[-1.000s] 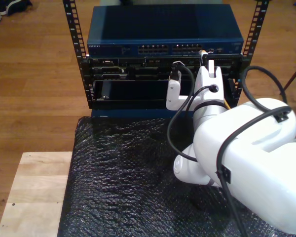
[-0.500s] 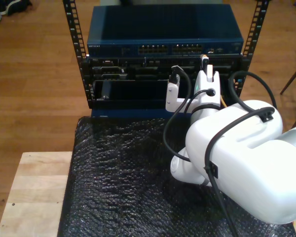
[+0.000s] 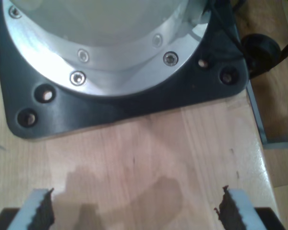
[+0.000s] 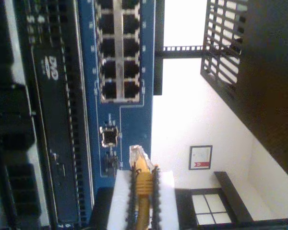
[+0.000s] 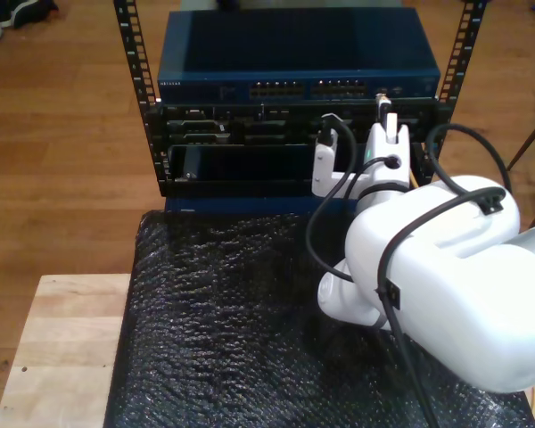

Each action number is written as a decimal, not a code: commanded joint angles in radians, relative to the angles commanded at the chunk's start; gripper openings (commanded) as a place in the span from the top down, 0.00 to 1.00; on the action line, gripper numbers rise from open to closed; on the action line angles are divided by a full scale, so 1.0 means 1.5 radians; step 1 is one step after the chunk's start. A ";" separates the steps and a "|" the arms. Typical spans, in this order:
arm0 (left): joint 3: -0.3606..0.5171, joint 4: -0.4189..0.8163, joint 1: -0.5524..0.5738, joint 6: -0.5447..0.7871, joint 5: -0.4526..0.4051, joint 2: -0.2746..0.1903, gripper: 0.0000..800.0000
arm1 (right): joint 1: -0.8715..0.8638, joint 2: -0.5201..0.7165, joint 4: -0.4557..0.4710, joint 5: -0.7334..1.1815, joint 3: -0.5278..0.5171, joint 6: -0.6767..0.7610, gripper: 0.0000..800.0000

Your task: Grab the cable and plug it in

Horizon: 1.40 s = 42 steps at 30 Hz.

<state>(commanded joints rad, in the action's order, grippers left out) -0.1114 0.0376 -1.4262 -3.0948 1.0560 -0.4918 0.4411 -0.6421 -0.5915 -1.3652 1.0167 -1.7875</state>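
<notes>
warm wooden floor [image 5: 62, 134], white wall [image 4: 192, 120] with a small framed picture [image 4: 200, 157].

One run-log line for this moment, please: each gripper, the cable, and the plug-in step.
first gripper: open over bare wood | second gripper: shut on yellow cable | plug: beside blue network switch, short of its ports | step: not yet plugged in

A narrow gap separates the cable [image 4: 140, 168] plug from the blue switch [image 4: 129, 72].

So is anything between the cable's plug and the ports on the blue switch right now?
Nothing visible. My second gripper is shut on the yellow-orange cable, and its clear plug points at the blue switch with open space between. The plug sits beside the port block, not lined up with it.
</notes>
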 joint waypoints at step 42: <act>0.000 0.000 0.000 0.000 0.000 0.000 0.00 | -0.029 -0.015 0.110 0.023 0.032 0.019 1.00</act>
<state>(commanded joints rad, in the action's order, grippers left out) -0.1114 0.0376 -1.4262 -3.0948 1.0560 -0.4918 0.3982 -0.6651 -0.4258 -1.3314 1.0643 -1.7584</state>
